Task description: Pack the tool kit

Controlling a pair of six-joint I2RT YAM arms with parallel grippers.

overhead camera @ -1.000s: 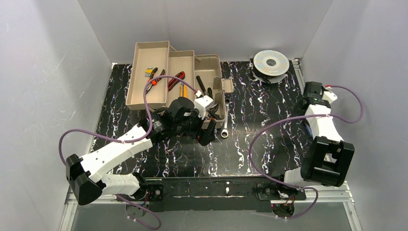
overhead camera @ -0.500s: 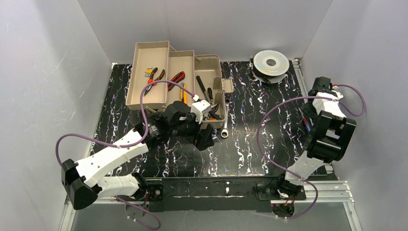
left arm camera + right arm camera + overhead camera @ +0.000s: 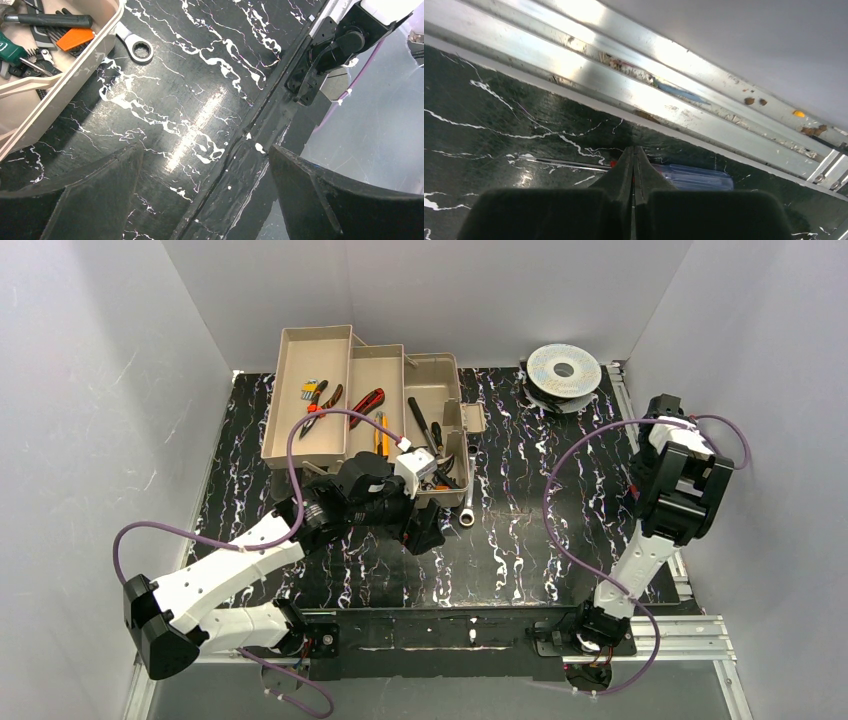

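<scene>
The beige tool kit box [image 3: 300, 350] stands open at the back left, its fold-out trays holding red pliers [image 3: 366, 404], a yellow knife [image 3: 380, 430] and other hand tools. My left gripper [image 3: 205, 150] hangs open over bare table just in front of the box's near corner [image 3: 60, 95], with nothing between its fingers. My right gripper [image 3: 633, 150] is shut at the table's right edge. A screwdriver with a clear blue handle [image 3: 696, 177] and a thin shaft [image 3: 569, 163] lies crosswise under its fingertips. Whether it is pinched I cannot tell.
A ring wrench [image 3: 467, 510] lies on the table beside the box's near right corner, also in the left wrist view [image 3: 137, 47]. A round silver wire spool [image 3: 563, 368] sits at the back right. A metal rail [image 3: 634, 85] runs along the right edge.
The right arm has reached forward along the right edge and its gripper has come down to the table and gone from open to shut. The left arm has drawn back slightly, still open.
</scene>
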